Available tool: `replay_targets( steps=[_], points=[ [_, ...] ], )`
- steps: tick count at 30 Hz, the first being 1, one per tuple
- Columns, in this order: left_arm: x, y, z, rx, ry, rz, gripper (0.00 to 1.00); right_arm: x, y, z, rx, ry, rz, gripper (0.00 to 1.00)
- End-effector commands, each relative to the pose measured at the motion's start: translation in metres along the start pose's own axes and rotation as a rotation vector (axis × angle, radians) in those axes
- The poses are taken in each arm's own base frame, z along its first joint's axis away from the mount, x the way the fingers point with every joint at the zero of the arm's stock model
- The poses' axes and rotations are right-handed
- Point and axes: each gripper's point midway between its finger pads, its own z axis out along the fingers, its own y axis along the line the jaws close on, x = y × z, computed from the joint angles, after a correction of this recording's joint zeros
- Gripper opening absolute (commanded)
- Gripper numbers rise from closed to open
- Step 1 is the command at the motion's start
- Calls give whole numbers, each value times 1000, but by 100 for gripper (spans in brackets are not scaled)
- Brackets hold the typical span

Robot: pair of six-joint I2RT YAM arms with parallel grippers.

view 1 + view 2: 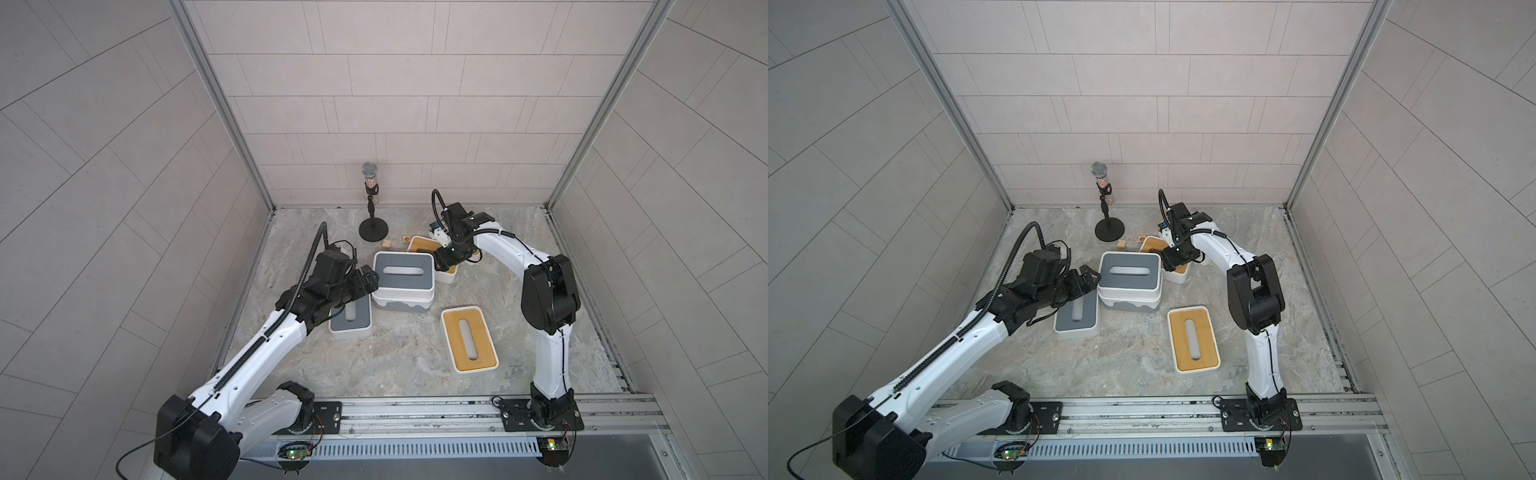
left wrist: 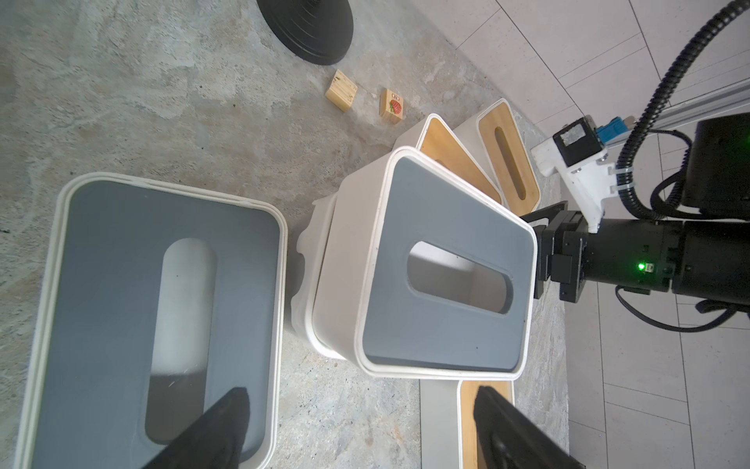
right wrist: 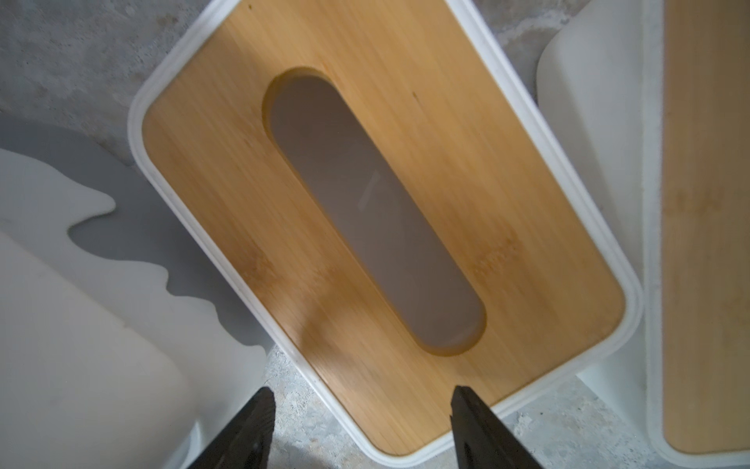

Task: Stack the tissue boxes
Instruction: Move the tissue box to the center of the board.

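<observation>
Boxes of rigid white plastic with flat slotted lids made up the job, and they looked light, since the slots showed bare insides. A grey-lidded box sat on the white box with a grey base near the middle of the counter. A second grey-lidded box lay toward the left edge and a lone bamboo-lidded box toward the front right. Two more bamboo-lidded ones crowded by the back edge, the nearer bamboo box close against the stack and its neighbour just beside it. The left end effector stood wide and empty, just beside the stack on its left-edge side. The right end effector hung over a short end of the nearer bamboo box with its jaws part-way apart, clamping nothing that could be seen. The smooth rounded walls would probably slip under a light pinch, and a lid might lift off if pulled alone. A whole box looked too wide for those jaws, so the safer hold seemed to be across one wall at a short end, or with one finger inside the slot, keeping the box level.
</observation>
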Motion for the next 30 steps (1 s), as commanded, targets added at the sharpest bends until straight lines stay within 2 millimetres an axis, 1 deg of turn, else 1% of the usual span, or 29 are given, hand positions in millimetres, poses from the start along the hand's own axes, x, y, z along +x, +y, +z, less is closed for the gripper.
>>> replay_targets(
  steps=[1, 9, 13, 17, 22, 26, 30],
  points=[
    [-5, 0, -2, -3, -23, 0, 92, -2, 10, -1, -6, 16, -42, 71],
    [-9, -2, -5, -6, -37, 4, 93, -11, 12, 12, -21, 29, -38, 71],
    [-8, -2, -4, -9, -31, 8, 93, -10, 18, 20, -53, 58, -44, 70],
    [-8, -2, -3, -9, -24, 9, 93, -7, 11, 24, -28, 69, -39, 69],
    [-8, -2, -1, -9, -22, 8, 93, 3, 2, 30, -2, 94, -20, 70],
    [-8, -1, 0, -12, -20, 9, 93, 7, -7, 31, 39, 108, -16, 73],
    [-8, -2, 0, -12, -22, 9, 93, -2, -1, 28, 22, 84, -46, 80]
  ],
)
